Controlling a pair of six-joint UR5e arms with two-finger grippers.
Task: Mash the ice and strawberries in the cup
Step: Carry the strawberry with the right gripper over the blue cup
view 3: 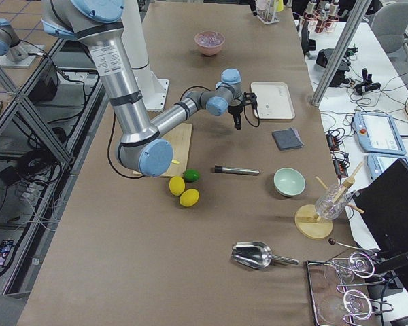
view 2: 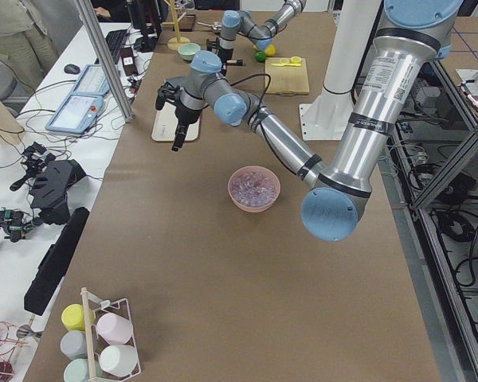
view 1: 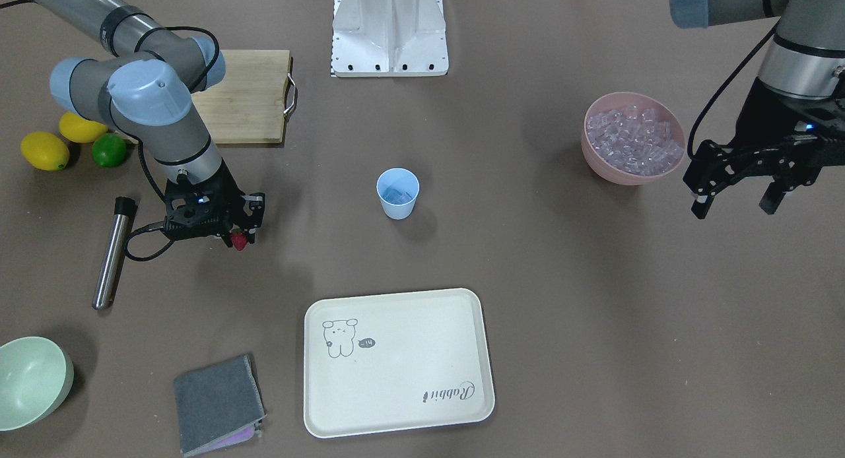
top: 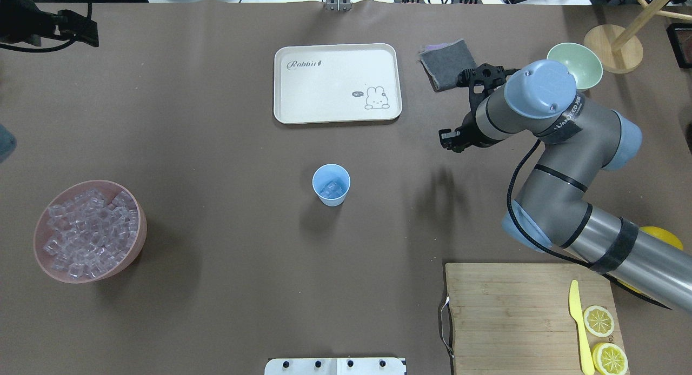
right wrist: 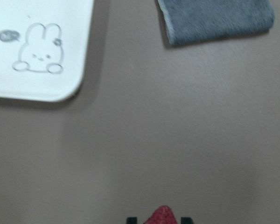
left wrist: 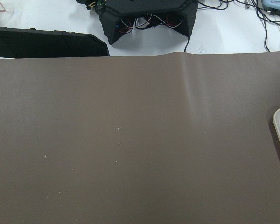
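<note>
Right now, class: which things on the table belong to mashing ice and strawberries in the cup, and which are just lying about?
For the job: cup, ice, pink bowl, strawberry in the right hand, probably the metal rod.
Lying about: tray, grey cloth, green bowl, lemons, lime, cutting board.

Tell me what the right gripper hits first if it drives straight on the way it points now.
Pointing down with the strawberry in its jaws, the right gripper would most likely meet bare table, short of the tray and the grey cloth; exact tilt is hard to judge.
</note>
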